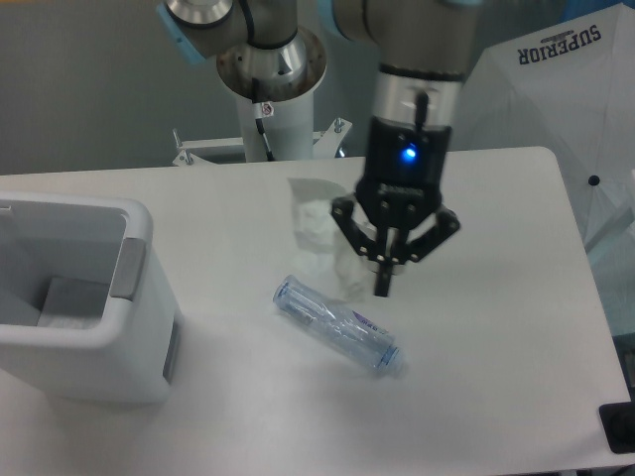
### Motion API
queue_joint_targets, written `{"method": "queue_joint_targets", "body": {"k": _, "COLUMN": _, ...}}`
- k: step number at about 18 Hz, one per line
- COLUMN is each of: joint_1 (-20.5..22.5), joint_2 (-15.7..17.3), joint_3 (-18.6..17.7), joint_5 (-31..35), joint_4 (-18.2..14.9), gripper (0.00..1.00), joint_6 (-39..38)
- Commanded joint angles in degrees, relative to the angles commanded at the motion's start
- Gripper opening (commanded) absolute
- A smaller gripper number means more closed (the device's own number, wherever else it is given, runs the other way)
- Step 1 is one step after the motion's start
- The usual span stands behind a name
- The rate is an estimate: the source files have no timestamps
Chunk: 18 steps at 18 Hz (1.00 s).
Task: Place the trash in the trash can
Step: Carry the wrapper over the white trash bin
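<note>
Jaws pinched together, the gripper [383, 288] hangs with the wrapper [319, 241] beside it; it holds the wrapper. The bottle [337, 325] lies on the white table [496, 347], well apart from the bin [74, 297] at left, before a grey wall [89, 79].

white table [496, 347], lettered white sheet [556, 79]

arm [402, 30]: grey tubular links, light blue joint caps. wrist section [409, 129] silver band above black, small blue light lit. gripper [384, 283]: black, splayed linkage arms, narrow dark fingertips. base column [270, 94]: white pedestal, silver flange, thin cable with a red tag.
</note>
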Motion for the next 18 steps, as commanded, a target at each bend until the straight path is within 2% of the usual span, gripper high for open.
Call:
{"method": "queue_joint_targets", "body": {"k": 6, "joint_1": -7.4, "joint_2": 1.4, "joint_3": 0.0, "joint_5": -1.8, "joint_4": 0.1, "gripper": 0.0, "joint_6": -8.1}}
{"method": "queue_joint_targets", "body": {"k": 12, "joint_1": -12.8, "joint_2": 2.0, "joint_3": 0.1, "joint_5": -1.8, "joint_4": 0.3, "gripper": 0.0, "joint_6": -11.6}}
{"method": "queue_joint_targets", "body": {"k": 18, "joint_1": -17.4, "joint_2": -0.2, "joint_3": 0.0, "joint_5": -1.2, "joint_4": 0.5, "gripper": 0.0, "joint_6": -11.8}}
